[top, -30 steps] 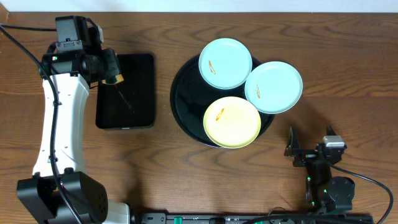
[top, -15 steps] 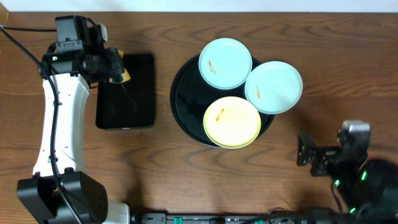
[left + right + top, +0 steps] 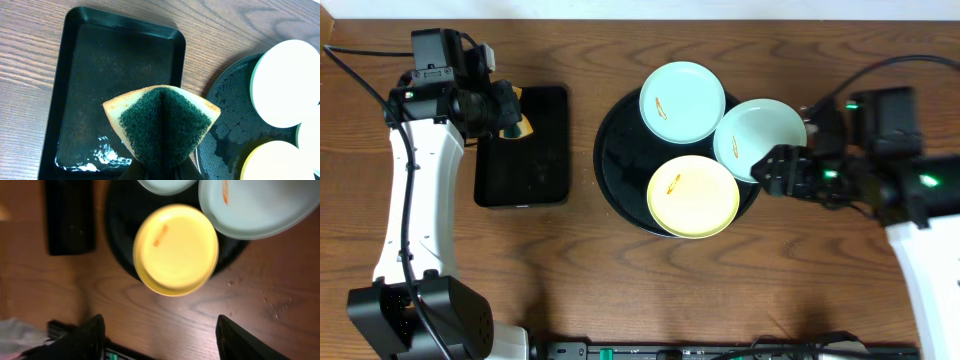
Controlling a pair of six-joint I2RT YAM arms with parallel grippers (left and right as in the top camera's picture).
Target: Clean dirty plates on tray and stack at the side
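Three plates lie on the round black tray (image 3: 620, 170): a mint one (image 3: 682, 101) at the back, a second mint one (image 3: 752, 138) overhanging the right rim, and a yellow one (image 3: 693, 196) at the front. Each carries a small orange smear. My left gripper (image 3: 510, 112) is shut on a yellow sponge (image 3: 162, 120) with a green scouring face, held above the rectangular tray's right edge. My right gripper (image 3: 788, 162) hovers at the right mint plate's edge. Its fingers (image 3: 90, 335) stand wide apart, open, with only bare wood between them.
A small rectangular black tray (image 3: 520, 160), wet inside, sits left of the round tray. The left arm's white body (image 3: 415, 190) runs down the left side. Cables trail at the back left and back right corners.
My right arm has swung from the front right corner up to the right mint plate. The left gripper has drifted slightly right with the sponge.
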